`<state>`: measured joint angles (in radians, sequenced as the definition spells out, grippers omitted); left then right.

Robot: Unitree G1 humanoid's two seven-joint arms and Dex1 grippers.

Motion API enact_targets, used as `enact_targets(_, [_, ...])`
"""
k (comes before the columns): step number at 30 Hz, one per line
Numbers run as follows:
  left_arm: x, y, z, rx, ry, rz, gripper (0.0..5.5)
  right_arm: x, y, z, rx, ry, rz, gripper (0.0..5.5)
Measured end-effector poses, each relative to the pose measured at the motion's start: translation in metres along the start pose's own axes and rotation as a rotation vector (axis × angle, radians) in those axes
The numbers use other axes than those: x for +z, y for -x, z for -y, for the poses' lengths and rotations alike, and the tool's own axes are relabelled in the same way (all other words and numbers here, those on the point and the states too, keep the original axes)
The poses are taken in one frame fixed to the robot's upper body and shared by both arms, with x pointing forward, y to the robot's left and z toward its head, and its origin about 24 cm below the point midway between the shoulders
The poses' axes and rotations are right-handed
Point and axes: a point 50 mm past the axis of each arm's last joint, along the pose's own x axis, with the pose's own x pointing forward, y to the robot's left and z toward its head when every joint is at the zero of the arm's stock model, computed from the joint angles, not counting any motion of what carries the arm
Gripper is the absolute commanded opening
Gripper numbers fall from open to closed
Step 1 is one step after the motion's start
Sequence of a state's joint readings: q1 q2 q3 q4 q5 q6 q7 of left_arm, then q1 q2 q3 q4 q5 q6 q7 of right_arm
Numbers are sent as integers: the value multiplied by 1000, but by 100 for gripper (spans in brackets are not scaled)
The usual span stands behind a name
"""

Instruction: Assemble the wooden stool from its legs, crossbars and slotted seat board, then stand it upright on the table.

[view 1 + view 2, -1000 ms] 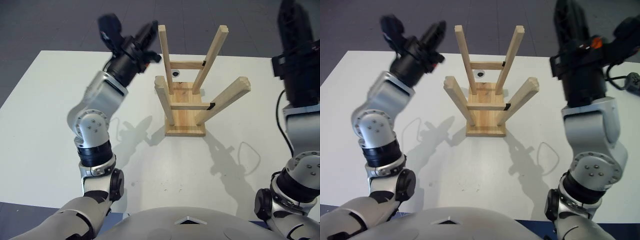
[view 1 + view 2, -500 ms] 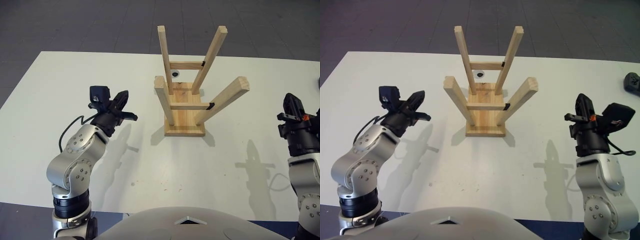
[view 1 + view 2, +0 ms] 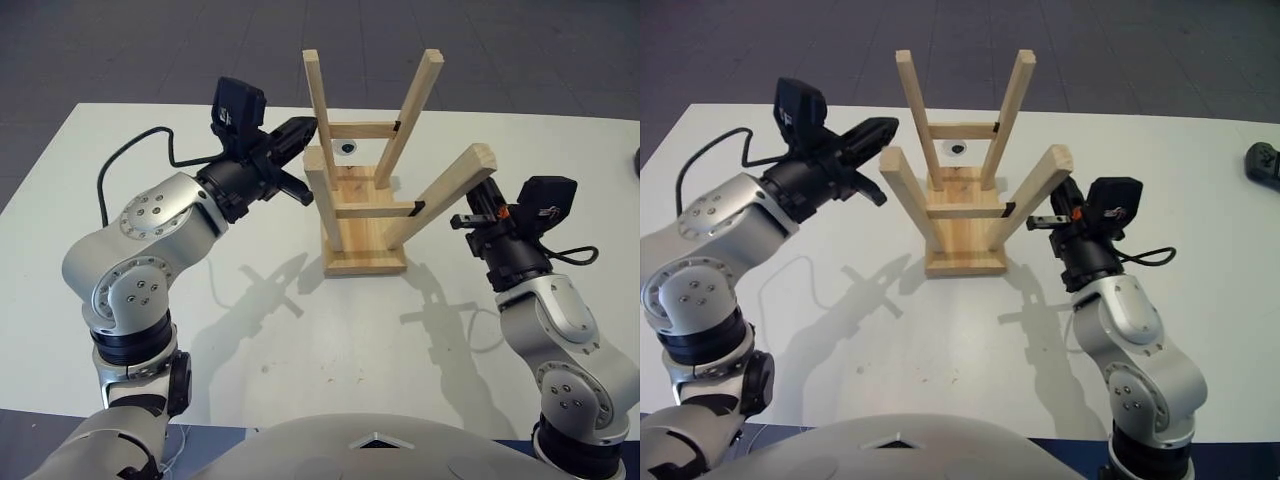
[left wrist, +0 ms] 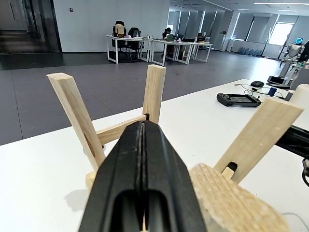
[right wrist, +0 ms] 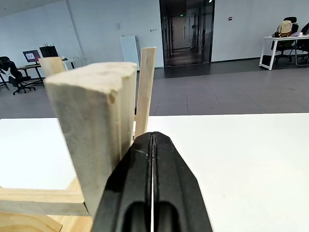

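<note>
The wooden stool point(image 3: 365, 262) rests upside down near the middle of the white table point(image 3: 90, 170), seat board flat and its legs and crossbars pointing up. My left gripper point(image 3: 306, 126) is shut with nothing in it. It hovers just left of the top of the near-left leg point(image 3: 322, 190), which the left wrist view shows close under the fingertips point(image 4: 144, 126) as a blunt leg end point(image 4: 227, 205). My right gripper point(image 3: 462, 220) is shut and empty beside the slanted near-right leg point(image 3: 450, 190). That leg point(image 5: 94, 130) fills the space next to the fingers point(image 5: 152, 145).
A black controller point(image 3: 1262, 163) lies at the table's far right edge, also seen as the controller point(image 4: 239, 99). A small dark round mark point(image 3: 346, 148) sits on the table behind the stool. Cables trail from both wrists.
Both arms have swung in from outer positions toward the stool. The left gripper came to the near-left leg top and the right gripper came down beside the near-right leg. The stool has shifted and turned slightly.
</note>
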<state>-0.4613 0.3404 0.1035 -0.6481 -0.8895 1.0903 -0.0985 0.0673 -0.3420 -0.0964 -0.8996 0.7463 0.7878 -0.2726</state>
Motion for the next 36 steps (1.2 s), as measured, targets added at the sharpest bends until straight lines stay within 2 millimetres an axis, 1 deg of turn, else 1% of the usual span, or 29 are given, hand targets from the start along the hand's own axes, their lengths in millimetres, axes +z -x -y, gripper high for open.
enact_targets(3, [-6,0,7,-51,9,-25,0,8,1,-2,31,-6,26,2])
enact_targets(5, [-8,-2,10,-76,7,-23,0,14,4,-13,130,-19,50,2])
enact_targets(7, [-11,-2,2,-38,-2,-40,0,15,5,-12,131,-14,51,2])
enact_targets(8, [-19,-2,-11,34,13,-85,0,17,6,-8,121,-1,54,2])
enact_targets(9, [-21,0,-21,98,24,-90,0,18,6,-4,113,6,55,2])
enact_targets(10, [-18,2,-28,133,34,-65,0,18,5,0,104,8,55,2])
enact_targets(13, [-2,1,-36,154,25,25,0,20,4,10,79,20,53,2])
enact_targets(14, [6,-1,-36,135,28,66,0,19,3,12,85,21,46,2])
enact_targets(16, [20,-4,-29,30,44,126,0,16,1,10,111,14,28,2])
enact_targets(17, [23,-4,-23,-46,55,137,0,15,0,9,123,12,25,21])
enact_targets(18, [26,-3,-17,-139,83,142,0,15,0,7,139,5,33,26])
enact_targets(20, [34,1,-12,-272,125,161,32,19,1,5,181,-44,71,62])
enact_targets(21, [44,3,-16,-299,134,186,53,22,3,4,219,-76,101,82])
enact_targets(23, [67,8,-39,-264,132,243,92,29,7,2,309,-123,147,121])
enact_targets(24, [77,11,-51,-229,129,275,103,31,8,0,350,-131,157,131])
enact_targets(26, [92,13,-73,-181,131,318,142,35,9,-5,445,-124,164,169])
enact_targets(28, [102,15,-91,-135,113,358,177,40,7,-9,511,-87,177,202])
enact_targets(29, [106,15,-103,-55,68,365,193,42,4,-11,535,-60,182,218])
enact_targets(31, [100,13,-124,98,-17,320,231,42,1,-15,564,-39,176,255])
enact_targets(32, [92,11,-137,181,-69,275,244,41,0,-19,595,-42,170,267])
enact_targets(33, [84,9,-144,221,-84,240,261,40,0,-24,631,-50,163,283])
enact_targets(34, [79,7,-146,231,-86,222,274,39,0,-27,662,-60,156,296])
enact_targets(36, [66,0,-144,208,-80,204,310,36,-2,-36,732,-68,132,330])
